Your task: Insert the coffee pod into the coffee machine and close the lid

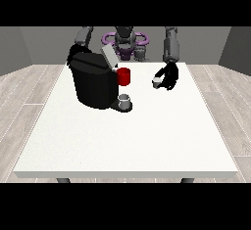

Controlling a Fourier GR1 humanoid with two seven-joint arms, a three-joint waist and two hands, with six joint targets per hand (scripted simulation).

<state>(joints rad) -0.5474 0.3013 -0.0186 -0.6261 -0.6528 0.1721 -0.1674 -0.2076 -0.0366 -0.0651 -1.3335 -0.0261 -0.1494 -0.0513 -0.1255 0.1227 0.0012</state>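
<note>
Here we read the pod-carrying step as under way. At the view's left, a hand (74, 53) sits behind the black coffee machine (95, 84), and we cannot tell how its fingers lie. The machine's grey lid (109, 56) stands tilted open, with a red part (124, 76) at its front and a small grey cup (125, 100) on the drip tray. Further right, the other hand (166, 76) has its fingers curled round the coffee pod (156, 81), just above the white counter (127, 141). Next, we judge, the pod must travel leftward to the opening under the lid.
</note>
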